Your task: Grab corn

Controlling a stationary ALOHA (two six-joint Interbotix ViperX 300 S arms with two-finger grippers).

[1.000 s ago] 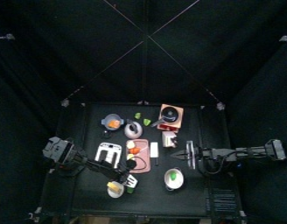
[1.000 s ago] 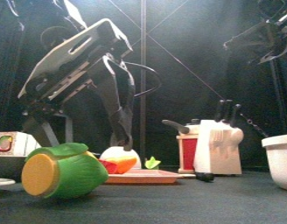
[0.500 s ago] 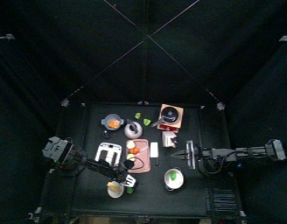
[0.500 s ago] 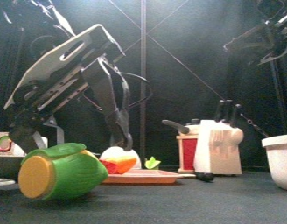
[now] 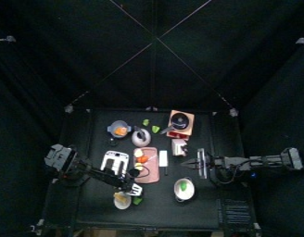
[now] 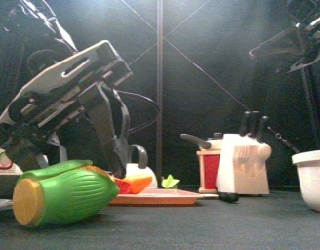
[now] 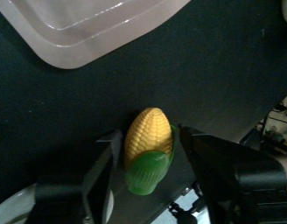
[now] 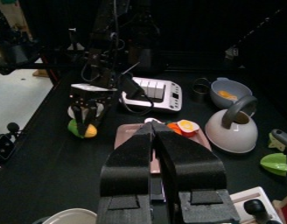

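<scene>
The worktop [image 5: 99, 185] is crowded toward its middle. The left arm [image 6: 65, 93] leans low over the front left part of it, and the right arm [image 5: 259, 163] lies along the right side, raised clear of things.

A pale tray [image 7: 87, 31] lies near the left gripper [image 7: 143, 144], and a pink board [image 8: 152, 131] sits mid-worktop with an orange piece [image 8: 184, 128] on it. A white knife block [image 6: 241, 161] stands to the right of the board, with a white bowl [image 6: 314, 178] at the front right edge. A grey kettle [image 8: 234, 127] and a round dish [image 8: 227, 90] holding an orange piece stand behind the board, beside a small scale [image 8: 152, 92].

The corn [image 7: 147, 149] lies on its side on the dark worktop, yellow with a green base, at the front left, near the board. The left fingers [image 7: 105, 162] are spread, one on each side of the cob; from the wrist view they seem just beside it rather than pressing it, though contact is hard to judge.

The right gripper [image 8: 153, 144] has its fingers [image 8: 129, 153] clenched together, holding nothing.
</scene>
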